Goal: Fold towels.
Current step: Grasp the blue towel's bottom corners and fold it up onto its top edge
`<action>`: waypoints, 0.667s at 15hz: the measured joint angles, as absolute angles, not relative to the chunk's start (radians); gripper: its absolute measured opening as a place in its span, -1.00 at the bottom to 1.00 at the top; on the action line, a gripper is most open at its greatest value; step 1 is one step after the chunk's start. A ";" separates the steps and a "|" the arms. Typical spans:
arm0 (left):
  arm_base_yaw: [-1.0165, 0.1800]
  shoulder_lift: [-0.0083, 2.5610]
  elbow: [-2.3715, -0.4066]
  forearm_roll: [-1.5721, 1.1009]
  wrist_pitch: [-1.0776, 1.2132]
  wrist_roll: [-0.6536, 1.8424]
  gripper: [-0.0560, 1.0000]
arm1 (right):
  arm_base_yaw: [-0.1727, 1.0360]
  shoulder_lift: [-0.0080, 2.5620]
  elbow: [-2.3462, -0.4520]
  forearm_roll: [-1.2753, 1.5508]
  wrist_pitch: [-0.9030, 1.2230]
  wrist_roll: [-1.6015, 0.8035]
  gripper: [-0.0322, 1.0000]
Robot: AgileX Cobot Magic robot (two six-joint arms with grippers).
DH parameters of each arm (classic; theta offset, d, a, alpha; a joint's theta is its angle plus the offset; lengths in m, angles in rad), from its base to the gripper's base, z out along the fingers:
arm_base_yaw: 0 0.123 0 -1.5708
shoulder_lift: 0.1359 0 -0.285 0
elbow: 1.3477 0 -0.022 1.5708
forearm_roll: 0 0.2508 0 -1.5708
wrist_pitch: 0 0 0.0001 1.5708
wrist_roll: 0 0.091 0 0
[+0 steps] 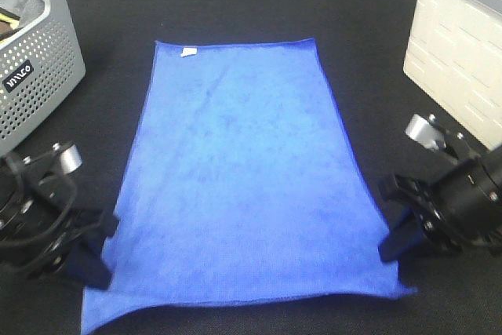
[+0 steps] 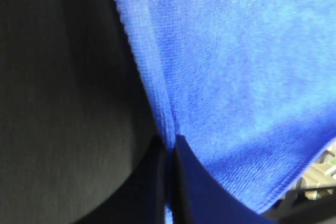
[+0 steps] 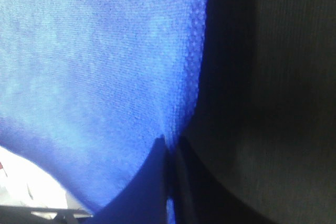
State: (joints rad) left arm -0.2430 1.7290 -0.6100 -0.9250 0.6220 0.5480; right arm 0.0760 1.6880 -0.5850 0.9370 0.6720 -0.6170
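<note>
Towel (image 1: 243, 178) lies spread flat on the black table (image 1: 235, 5), tag (image 1: 188, 53) at the far edge, between a grey basket (image 1: 35, 60) and a white basket (image 1: 463, 45). My left gripper (image 1: 92, 250) is pinched on its left hem close to the near corner, and my right gripper (image 1: 398, 234) is pinched on the right hem likewise. Both wrist views show blue cloth nipped between closed jaws.

I judge the step in hand to be smoothing the towel, drawing the near end toward me. To do it well I should hold both sides evenly, low enough that the cloth stays flat. I should then pull back at a matched pace with the near hem taut between my grippers, and lay the near corners flat on the table before letting go.
</note>
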 joint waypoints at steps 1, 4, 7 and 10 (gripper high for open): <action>-0.243 1.701 -0.573 -0.920 0.623 0.543 -0.89 | 0.076 1.663 -0.548 0.936 0.678 -0.616 -0.94; -0.245 1.573 -0.442 -0.920 0.626 0.540 -0.89 | 0.079 1.575 -0.433 0.936 0.698 -0.599 -0.94; -0.245 1.461 -0.388 -0.925 0.627 0.524 -0.89 | 0.079 1.507 -0.373 0.936 0.700 -0.592 -0.94; -0.245 1.411 -0.386 -0.959 0.566 0.521 -0.89 | 0.079 1.461 -0.396 0.932 0.697 -0.592 -0.94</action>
State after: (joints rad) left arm -0.2450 1.4110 -0.3860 -0.9590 0.5660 0.5210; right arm 0.0790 1.4610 -0.3960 0.9320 0.6970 -0.5920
